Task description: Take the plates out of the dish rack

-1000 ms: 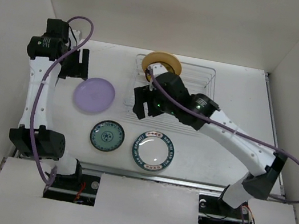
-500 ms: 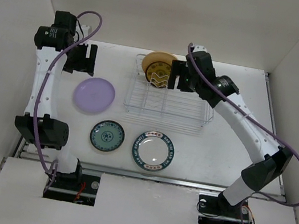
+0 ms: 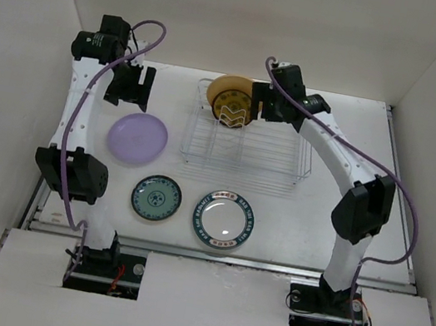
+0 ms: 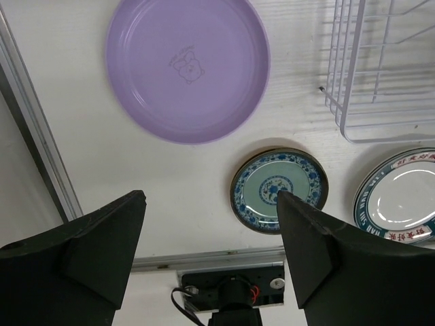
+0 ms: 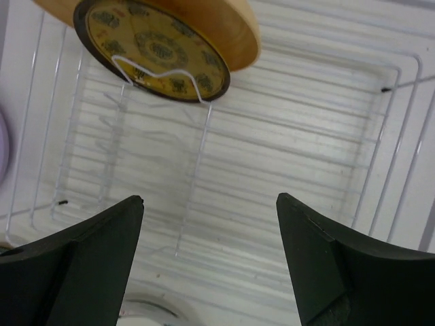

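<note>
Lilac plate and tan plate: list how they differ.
The lilac plate lies flat on the table; the tan plate stands on edge in the dish rack. The lilac plate sits alone, while the tan plate has a smaller dark-rimmed yellow plate right in front of it. The lilac plate is already unloaded; the tan plate is not. Both are round and one colour.

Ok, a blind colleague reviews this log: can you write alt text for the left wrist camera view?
A lilac plate lies flat on a white table, seen from above through the open left gripper. Below it sits a small blue-patterned plate; a teal-rimmed white plate and a corner of a wire rack are cut off at right.
</note>
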Action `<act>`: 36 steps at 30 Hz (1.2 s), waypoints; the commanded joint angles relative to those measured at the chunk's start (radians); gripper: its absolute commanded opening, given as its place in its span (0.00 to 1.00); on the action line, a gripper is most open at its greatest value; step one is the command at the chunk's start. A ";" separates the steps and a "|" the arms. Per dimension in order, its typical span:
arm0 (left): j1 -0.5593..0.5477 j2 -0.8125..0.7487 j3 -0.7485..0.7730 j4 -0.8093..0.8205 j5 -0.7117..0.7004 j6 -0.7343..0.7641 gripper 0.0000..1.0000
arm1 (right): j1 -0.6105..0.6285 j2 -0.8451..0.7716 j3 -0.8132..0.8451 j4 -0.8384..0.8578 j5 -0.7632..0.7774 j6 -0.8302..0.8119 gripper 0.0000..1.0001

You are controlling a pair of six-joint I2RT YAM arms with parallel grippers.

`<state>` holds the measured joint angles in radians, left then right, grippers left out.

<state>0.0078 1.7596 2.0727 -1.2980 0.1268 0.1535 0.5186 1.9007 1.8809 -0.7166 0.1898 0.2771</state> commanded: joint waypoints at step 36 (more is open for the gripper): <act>-0.026 0.166 -0.013 0.032 -0.096 0.047 0.75 | -0.048 0.152 0.038 0.224 -0.122 -0.190 0.79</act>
<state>-0.0242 1.9400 2.0720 -1.2598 0.0284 0.1860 0.4473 2.1330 1.9453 -0.4747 0.0708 0.1196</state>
